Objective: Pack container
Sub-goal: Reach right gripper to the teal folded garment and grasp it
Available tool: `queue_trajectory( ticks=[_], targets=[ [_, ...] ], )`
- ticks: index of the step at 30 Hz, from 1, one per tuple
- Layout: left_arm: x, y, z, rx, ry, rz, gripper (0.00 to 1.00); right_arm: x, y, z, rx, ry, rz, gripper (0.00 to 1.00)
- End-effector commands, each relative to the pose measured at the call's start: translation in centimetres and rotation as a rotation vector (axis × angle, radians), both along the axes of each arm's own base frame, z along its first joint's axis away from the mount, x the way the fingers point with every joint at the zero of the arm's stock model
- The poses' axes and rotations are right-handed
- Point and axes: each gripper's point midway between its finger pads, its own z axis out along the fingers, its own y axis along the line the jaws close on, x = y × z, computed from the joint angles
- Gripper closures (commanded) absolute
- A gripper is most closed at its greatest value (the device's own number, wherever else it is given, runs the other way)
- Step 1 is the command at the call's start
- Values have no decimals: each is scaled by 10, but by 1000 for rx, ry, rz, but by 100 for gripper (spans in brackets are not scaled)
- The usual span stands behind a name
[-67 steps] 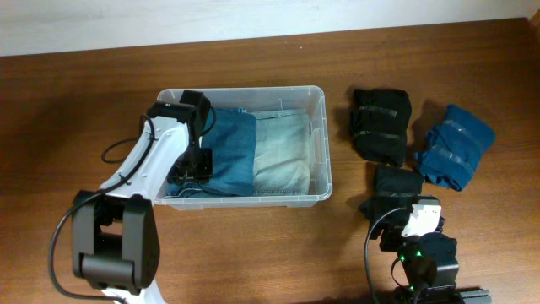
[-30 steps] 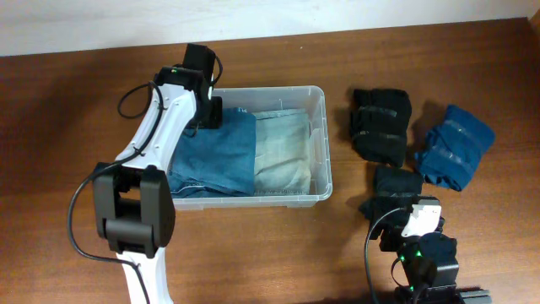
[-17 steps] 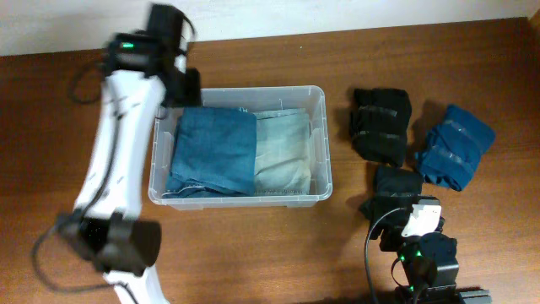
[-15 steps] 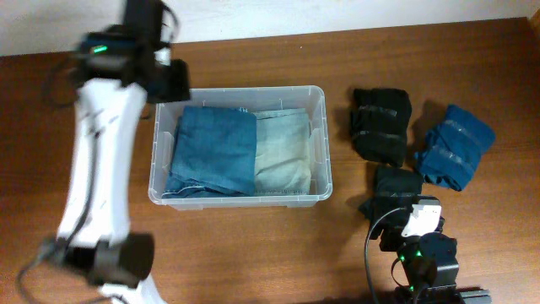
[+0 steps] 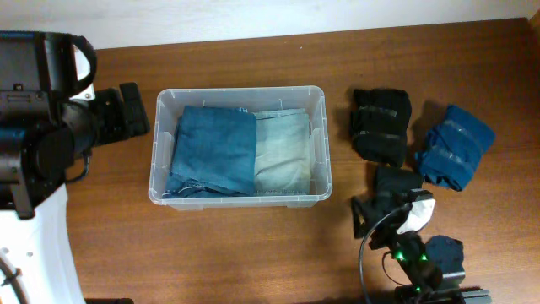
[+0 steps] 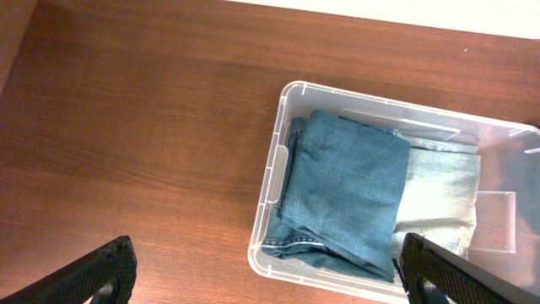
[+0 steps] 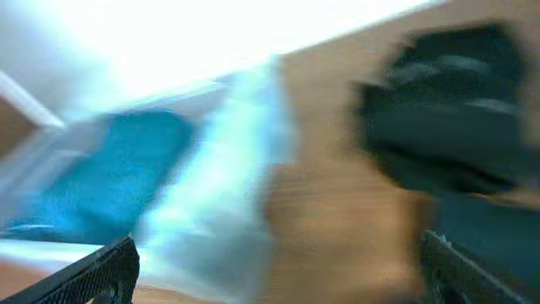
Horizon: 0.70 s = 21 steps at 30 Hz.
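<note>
The container (image 5: 239,91) sits mid-table on the wooden table (image 5: 253,245). Folded blue jeans (image 5: 215,148) fill its left half and a paler folded pair (image 5: 283,152) lies to their right. The left gripper (image 5: 123,110) hangs just off the container's left end, fingers spread wide with nothing between them. To the right of the container lie a black bundle (image 5: 381,125) and a blue bundle (image 5: 456,145), with a smaller black bundle (image 5: 396,181) nearer. The right gripper (image 5: 390,215) is at that one, well apart from the container. Its own view is blurred, but its fingers look spread and empty.

Container (image 5: 239,91) clear; mid-blue jeans (image 5: 215,150), pale-blue jeans (image 5: 283,154); black bundle (image 5: 381,125), blue bundle (image 5: 454,145); table (image 5: 253,253) brown woodgrain.
</note>
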Motion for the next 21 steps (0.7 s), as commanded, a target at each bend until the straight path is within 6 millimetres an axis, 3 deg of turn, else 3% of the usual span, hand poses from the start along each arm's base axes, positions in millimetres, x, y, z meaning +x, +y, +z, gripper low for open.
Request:
queue_trajectory(
  ticks=[1, 4, 5, 10, 14, 18, 21],
  targets=[
    [-8, 6, 7, 10, -25, 21, 0, -17, 37, 29, 124, -48, 223, 2],
    [-8, 5, 7, 11, -25, 21, 0, -17, 30, 58, 110, -96, 176, 2],
    [-8, 5, 7, 11, -25, 21, 0, -14, 18, 80, 97, -98, 103, 2],
    [-8, 6, 7, 11, -24, 21, 0, 5, -1, 111, 51, 50, -19, 2],
    [-8, 5, 7, 11, -24, 21, 0, 33, -3, 131, 18, 198, -28, 2],
    [-8, 5, 7, 11, -24, 21, 0, 76, 0, 149, -89, 312, 39, 2],
    [-8, 5, 7, 11, -24, 21, 0, 101, -7, 147, -148, 381, 35, 2]
  ],
)
